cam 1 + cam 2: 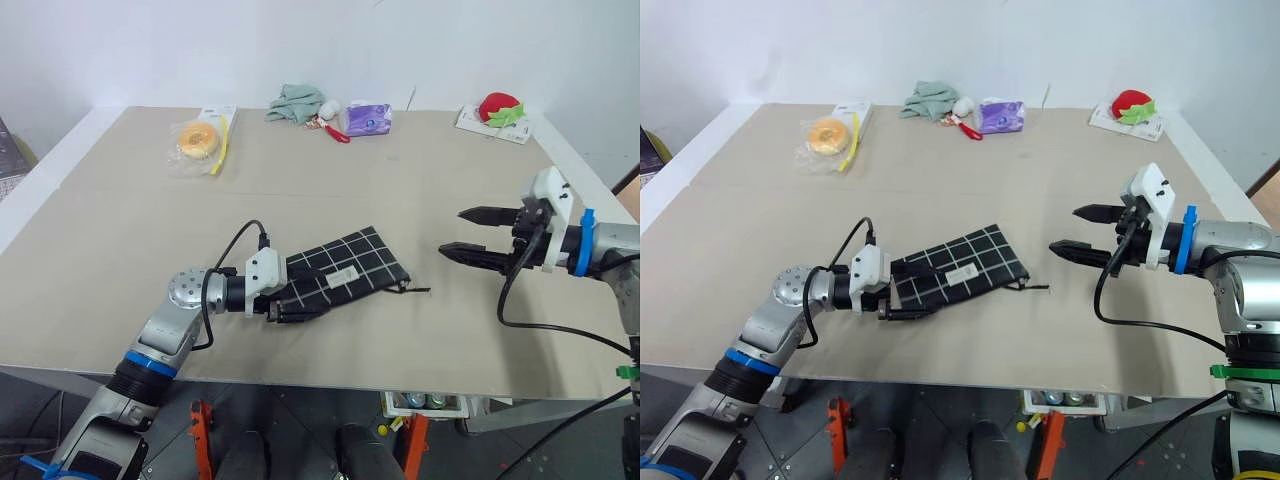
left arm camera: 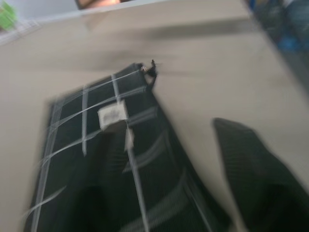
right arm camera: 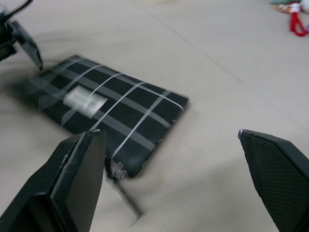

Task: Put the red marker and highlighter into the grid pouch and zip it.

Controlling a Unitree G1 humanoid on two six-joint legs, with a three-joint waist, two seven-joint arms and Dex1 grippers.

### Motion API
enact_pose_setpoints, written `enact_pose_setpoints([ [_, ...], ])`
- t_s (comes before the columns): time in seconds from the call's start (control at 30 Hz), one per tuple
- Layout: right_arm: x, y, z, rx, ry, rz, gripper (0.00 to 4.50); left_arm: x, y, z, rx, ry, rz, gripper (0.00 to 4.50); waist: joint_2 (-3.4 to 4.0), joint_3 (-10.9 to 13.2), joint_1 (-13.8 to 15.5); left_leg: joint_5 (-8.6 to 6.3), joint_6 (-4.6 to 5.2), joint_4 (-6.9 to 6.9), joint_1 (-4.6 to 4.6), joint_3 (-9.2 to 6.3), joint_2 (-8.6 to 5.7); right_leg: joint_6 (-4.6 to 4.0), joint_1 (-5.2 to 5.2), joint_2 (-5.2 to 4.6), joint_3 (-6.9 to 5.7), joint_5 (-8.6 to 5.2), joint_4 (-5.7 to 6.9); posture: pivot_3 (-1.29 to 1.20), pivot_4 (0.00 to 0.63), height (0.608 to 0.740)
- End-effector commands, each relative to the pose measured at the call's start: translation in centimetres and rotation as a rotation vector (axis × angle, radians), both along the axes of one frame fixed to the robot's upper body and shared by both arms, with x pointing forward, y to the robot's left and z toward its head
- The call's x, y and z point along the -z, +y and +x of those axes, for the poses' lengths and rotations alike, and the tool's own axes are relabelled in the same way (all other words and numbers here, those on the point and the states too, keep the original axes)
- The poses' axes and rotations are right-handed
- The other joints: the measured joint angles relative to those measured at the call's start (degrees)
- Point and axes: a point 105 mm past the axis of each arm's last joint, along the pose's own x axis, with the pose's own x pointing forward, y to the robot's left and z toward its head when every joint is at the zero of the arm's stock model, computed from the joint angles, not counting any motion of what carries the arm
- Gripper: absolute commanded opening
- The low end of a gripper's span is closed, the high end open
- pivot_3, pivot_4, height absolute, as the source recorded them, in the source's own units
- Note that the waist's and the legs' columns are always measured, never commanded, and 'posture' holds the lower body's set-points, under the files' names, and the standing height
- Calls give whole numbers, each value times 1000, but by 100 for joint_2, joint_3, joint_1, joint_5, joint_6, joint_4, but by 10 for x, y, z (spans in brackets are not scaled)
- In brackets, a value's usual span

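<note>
The grid pouch [image 1: 352, 262] lies flat on the table, black with white lines and a small white label. Its pull cord [image 1: 416, 289] trails from its right end. My left gripper [image 1: 290, 293] is at the pouch's left end and open: one finger [image 2: 256, 183] stands clear of the fabric beside its edge, the other sits over the pouch. My right gripper [image 1: 472, 233] hovers to the right of the pouch, well apart from it, its jaws wide open and empty. The red marker and the highlighter are out of view.
Along the table's far edge lie a bagged doughnut [image 1: 196, 140], a green cloth [image 1: 295, 103], a red-handled item [image 1: 336, 131], a purple packet [image 1: 368, 119] and a strawberry toy on a card [image 1: 499, 110]. The table's front edge [image 1: 300, 372] runs just below the pouch.
</note>
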Motion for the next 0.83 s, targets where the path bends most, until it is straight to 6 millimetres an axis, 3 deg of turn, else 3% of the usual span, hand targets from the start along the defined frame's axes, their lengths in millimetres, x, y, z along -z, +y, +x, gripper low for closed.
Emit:
enact_pose_setpoints([
  [0.03,-3,-9,1,53,-32,-1,4500,-25,9,-1,-31,54,-95,4422,0,0,1,0,0,0,0,0,1,0,1,1,-1,0,0,0,150,734],
  [0.17,8,-19,5,119,-17,-21,4500,-41,29,11,-159,146,-197,4422,0,0,-3,0,0,0,0,0,2,0,0,1,0,0,0,0,150,734],
  [0.3,18,-36,10,222,-15,-42,4500,-51,79,38,-447,191,-286,4422,0,0,-8,0,0,1,2,0,6,-2,-1,5,-1,1,0,0,150,734],
  [0.37,24,-47,12,276,-6,-51,4500,-45,112,47,-619,184,-247,4422,0,0,-11,0,0,0,4,0,6,-2,-1,5,0,1,1,0,150,734],
  [0.5,40,-64,7,318,54,-52,4500,-26,168,35,-781,184,-108,4422,-1,0,-44,0,0,-6,4,1,7,-9,-3,5,0,-5,0,0,150,734],
  [0.63,46,-70,5,323,72,-59,4500,-19,188,23,-816,195,-33,4422,-2,2,-26,-1,-1,-6,0,3,2,-9,-4,-1,-1,-11,0,0,150,734],
  [0.83,40,-66,9,305,54,-51,4500,-20,194,21,-823,185,7,4422,-2,2,-10,2,-4,-3,4,5,5,-14,-2,0,-3,-6,0,0,150,734],
])
